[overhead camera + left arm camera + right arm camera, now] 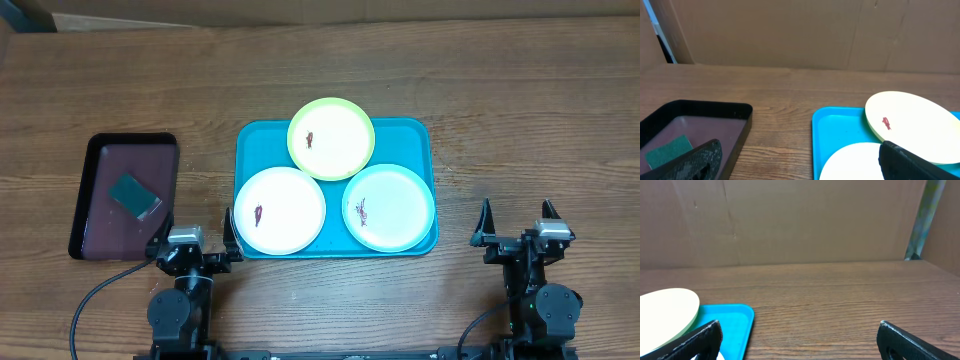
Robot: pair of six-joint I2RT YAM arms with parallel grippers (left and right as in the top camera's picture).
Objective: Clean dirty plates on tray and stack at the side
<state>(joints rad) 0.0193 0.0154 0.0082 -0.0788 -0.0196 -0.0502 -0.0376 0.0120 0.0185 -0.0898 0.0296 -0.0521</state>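
**Three smeared plates on the tray, both my claws empty**

All three plates sit on the tray [262, 140]. The green plate [331, 138] is at its far edge, overhanging the rim and lapping onto the other two. The white plate [280, 210] is at its near left and the aqua plate [390, 207] at its near right. Each carries one dark red smear, so there are three to clear.

My left claw [192, 235] hangs just off the tray's near left corner, fingers spread wide with nothing between them. My right claw [518, 225] sits beyond the tray's right side, apart from it, likewise spread and empty.

I judge the plates light, thin and stiff, with a smooth face that would slip under a pinch. The rim is the place to grip, and the green plate's lapping edge looks the easiest bite.

Left of the tray lies one dark tray [105, 225] holding one sponge [134, 195], which I expect is soft.

The count: three plates, one tray, one dark tray, one sponge, two claws.
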